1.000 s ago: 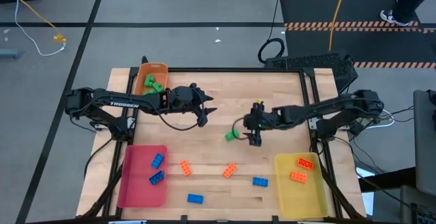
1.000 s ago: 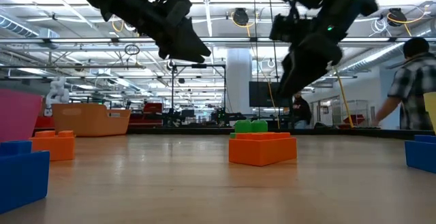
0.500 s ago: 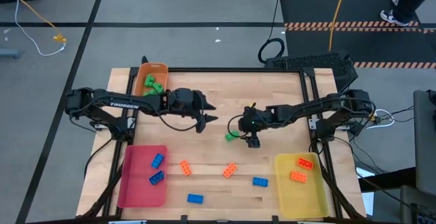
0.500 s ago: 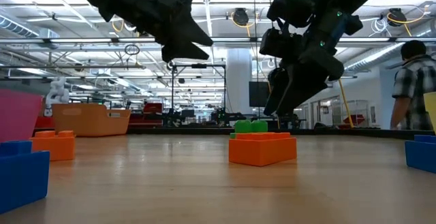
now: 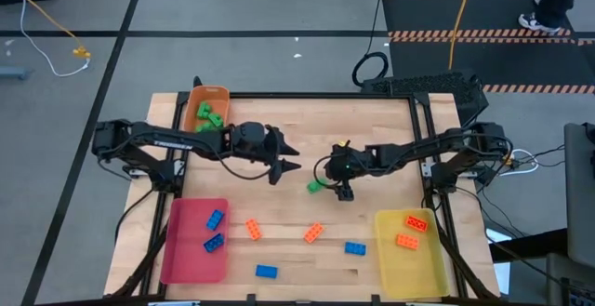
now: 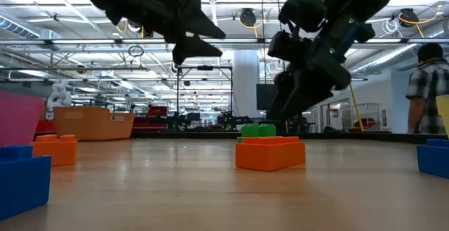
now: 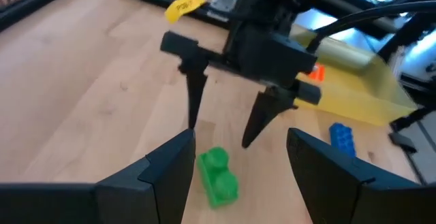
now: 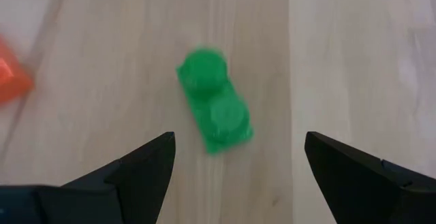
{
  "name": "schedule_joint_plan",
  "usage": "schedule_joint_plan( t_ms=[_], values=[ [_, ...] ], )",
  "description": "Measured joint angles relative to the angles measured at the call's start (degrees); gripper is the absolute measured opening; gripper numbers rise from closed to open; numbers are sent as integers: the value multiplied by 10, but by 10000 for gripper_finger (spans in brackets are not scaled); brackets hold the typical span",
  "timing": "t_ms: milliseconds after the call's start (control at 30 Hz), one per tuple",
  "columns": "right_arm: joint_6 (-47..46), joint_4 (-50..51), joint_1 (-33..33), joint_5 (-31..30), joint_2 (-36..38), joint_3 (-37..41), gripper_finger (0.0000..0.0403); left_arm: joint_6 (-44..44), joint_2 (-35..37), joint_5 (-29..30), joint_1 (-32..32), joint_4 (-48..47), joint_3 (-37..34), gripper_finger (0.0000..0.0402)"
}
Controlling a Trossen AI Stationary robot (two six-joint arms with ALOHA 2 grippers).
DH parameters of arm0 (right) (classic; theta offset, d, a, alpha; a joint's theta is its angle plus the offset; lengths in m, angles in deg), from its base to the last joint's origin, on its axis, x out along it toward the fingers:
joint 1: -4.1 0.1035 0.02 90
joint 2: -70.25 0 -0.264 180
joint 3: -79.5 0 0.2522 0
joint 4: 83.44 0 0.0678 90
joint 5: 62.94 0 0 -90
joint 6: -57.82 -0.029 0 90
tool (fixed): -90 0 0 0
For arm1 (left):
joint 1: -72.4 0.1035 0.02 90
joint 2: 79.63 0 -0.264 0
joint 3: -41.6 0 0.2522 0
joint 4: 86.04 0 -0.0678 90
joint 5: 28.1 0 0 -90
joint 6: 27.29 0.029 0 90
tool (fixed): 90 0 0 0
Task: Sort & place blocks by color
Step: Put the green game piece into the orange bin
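Both tools gape empty above green block [image 8: 214, 117]

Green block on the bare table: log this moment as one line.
green block loose on table | right gripper open above it | left gripper open, empty, nearby

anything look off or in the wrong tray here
Nothing stands out. Green blocks lie in the orange tray, blue blocks in the pink tray, orange blocks in the yellow tray. The loose green block just lies unsorted.
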State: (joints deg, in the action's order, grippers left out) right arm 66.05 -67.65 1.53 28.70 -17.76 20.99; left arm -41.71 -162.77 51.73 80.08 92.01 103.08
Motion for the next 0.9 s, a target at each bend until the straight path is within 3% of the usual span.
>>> schedule_joint_plan(
  t_ms=[233, 333, 500, 700, 900],
  values=[
    [-4, 4, -1, -41, 28, 39, 320, -12, -65, 28, -33, 13, 40, 232],
    [-8, 20, -3, -72, 67, 51, 320, -13, -98, 38, -44, -28, 84, 232],
    [-11, 34, -16, -158, 168, 82, 320, 16, -171, 49, -56, -138, 180, 232],
    [-6, -8, -31, -229, 313, 112, 320, 33, -254, 53, -60, -186, 256, 232],
    [1, -58, -31, -240, 435, 155, 320, 36, -301, 88, -58, -255, 295, 232]
  ],
)
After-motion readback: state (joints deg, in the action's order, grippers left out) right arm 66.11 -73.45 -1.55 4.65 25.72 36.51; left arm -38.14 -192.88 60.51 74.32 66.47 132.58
